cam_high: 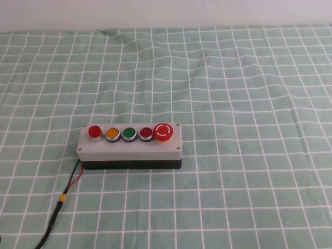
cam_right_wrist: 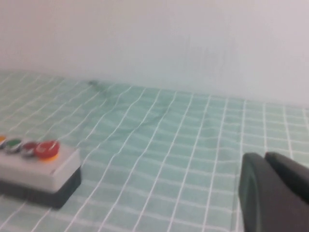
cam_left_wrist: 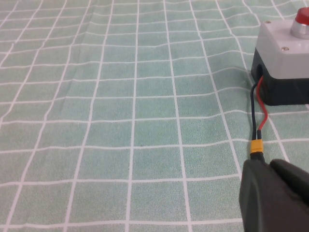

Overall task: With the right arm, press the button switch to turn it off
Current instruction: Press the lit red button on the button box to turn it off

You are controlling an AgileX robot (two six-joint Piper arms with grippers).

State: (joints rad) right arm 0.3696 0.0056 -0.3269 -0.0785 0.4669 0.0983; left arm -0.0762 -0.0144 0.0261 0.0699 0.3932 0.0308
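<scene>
A grey switch box (cam_high: 129, 148) on a black base lies left of the table's middle. Its top carries a red button (cam_high: 95, 132), an orange one (cam_high: 112, 134), a green one (cam_high: 129, 134), another red one (cam_high: 146, 134) and a large red mushroom button (cam_high: 163, 132). Neither arm appears in the high view. In the left wrist view my left gripper (cam_left_wrist: 268, 164) is shut and empty, well short of the box (cam_left_wrist: 285, 58). My right gripper (cam_right_wrist: 264, 157) is also shut and empty, far off to the side of the box (cam_right_wrist: 38, 171).
A green checked cloth (cam_high: 233, 104) covers the table, wrinkled toward the back. A red and black cable (cam_high: 65, 194) with a yellow connector (cam_left_wrist: 256, 146) runs from the box's left end to the front edge. A white wall (cam_right_wrist: 154, 38) stands behind.
</scene>
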